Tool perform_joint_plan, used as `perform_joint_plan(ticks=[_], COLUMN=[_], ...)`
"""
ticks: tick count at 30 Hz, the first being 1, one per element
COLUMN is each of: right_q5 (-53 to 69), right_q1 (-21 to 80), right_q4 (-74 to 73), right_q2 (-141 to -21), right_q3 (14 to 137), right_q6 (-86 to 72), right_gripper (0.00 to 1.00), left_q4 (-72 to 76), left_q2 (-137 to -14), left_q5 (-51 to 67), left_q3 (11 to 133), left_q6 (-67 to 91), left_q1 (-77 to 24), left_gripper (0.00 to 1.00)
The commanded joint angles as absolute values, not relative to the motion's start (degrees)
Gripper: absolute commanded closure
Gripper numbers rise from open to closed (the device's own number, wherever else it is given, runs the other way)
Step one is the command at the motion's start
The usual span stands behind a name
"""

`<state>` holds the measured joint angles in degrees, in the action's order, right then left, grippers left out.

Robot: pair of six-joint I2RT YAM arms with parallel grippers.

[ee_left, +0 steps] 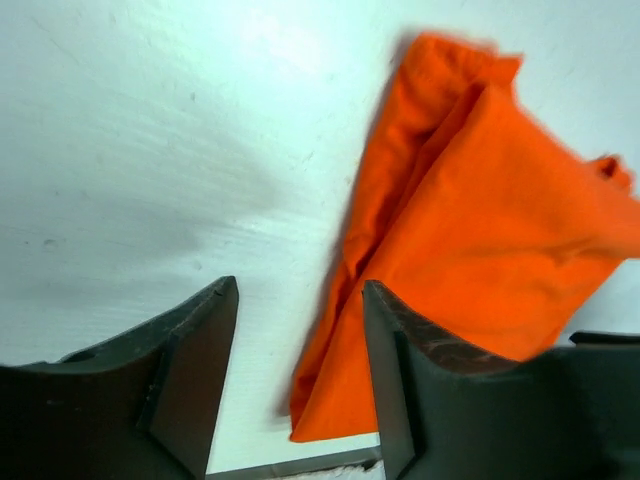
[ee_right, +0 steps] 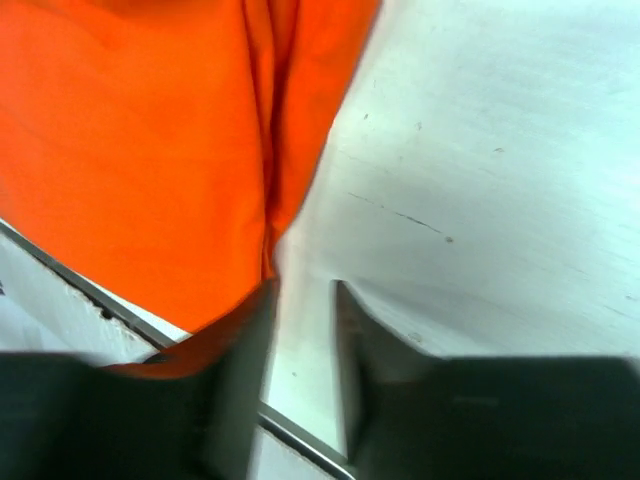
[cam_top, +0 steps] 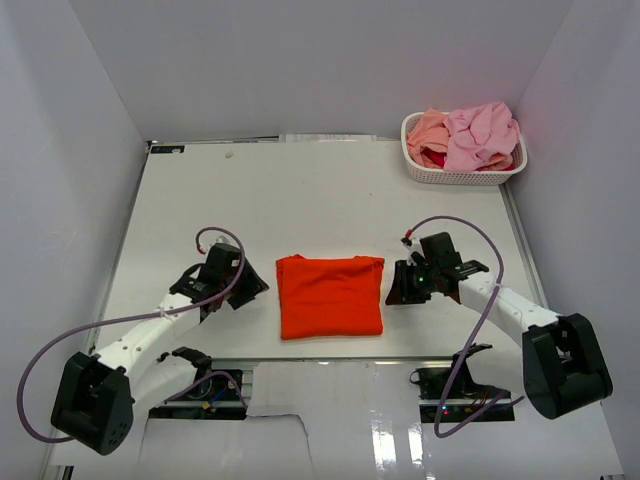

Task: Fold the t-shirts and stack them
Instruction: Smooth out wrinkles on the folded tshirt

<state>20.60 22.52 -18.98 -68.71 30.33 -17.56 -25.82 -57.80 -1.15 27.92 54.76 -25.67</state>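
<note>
Orange-red catches the eye first: the orange-red t-shirt [cam_top: 330, 297] lies folded into a flat, near-square packet on the white table [cam_top: 300, 195], close to the front edge and midway between the two arms. Its far edge is slightly uneven, with small bumps of cloth at both corners.

The left gripper [cam_top: 255, 285] sits low over the table just beside the packet's left side. In its wrist view the two dark fingers stand well apart with bare table and the layered edge of the shirt showing between them. It holds nothing.

The right gripper [cam_top: 397, 285] is right at the packet's right side. Its wrist view is blurred, but the fingers are apart by a narrow gap with white table showing through. The orange cloth lies along the outer side of one finger, and I cannot tell whether it touches.

At the far right corner stands a white perforated basket [cam_top: 455, 177], well apart from the arms. Heaped in it are a light pink t-shirt [cam_top: 482, 135], a salmon-peach t-shirt [cam_top: 428, 128] and a glimpse of dark red cloth [cam_top: 433, 158] underneath
</note>
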Motion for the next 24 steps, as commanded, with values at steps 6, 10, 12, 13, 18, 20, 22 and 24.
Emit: perform_joint_plan(ticks=[6,10,12,13,18,20,22,24], right_q5=[24.33,29.34,31.54,32.25,34.45,34.72,35.68,36.21], right_q1=[21.80,21.80,21.97,22.32,25.30,26.71,28.47,29.53], right_q4=[-22.24,-17.85,-15.30,-14.07,-11.43,-11.08,-10.72,-10.11], right_q2=[-70.56,-75.48,-77.42,-79.61,-86.73,-89.82,-92.62,-94.13], right_q3=[42.97,44.73,45.17,46.13,51.58,54.82,56.94,59.49], right_q6=[-15.55,-16.87,-17.58,-18.01,-18.72,-19.16,-19.77,-20.56], right_gripper=[0.92,0.92,0.92,0.92,0.92,0.92,0.92,0.92], left_q4=[-24.53,-17.07,-12.76,-11.61,-4.40,-2.91,-1.33,-0.44], left_q2=[-64.23,-68.55,-70.04,-71.53,-76.37,-78.65,-80.15,-81.82], left_q5=[4.90,9.05,10.45,11.07,13.44,14.67,16.25,18.62], left_q3=[40.60,41.05,41.04,41.04,43.84,44.99,46.05,46.32], left_q6=[49.13,49.57,49.48,49.57,48.17,47.73,47.81,48.51], left_q1=[-24.35,-24.61,-24.70,-24.96,-26.19,-26.45,-26.63,-26.72], left_gripper=[1.00,1.00,1.00,1.00,1.00,1.00,1.00,1.00])
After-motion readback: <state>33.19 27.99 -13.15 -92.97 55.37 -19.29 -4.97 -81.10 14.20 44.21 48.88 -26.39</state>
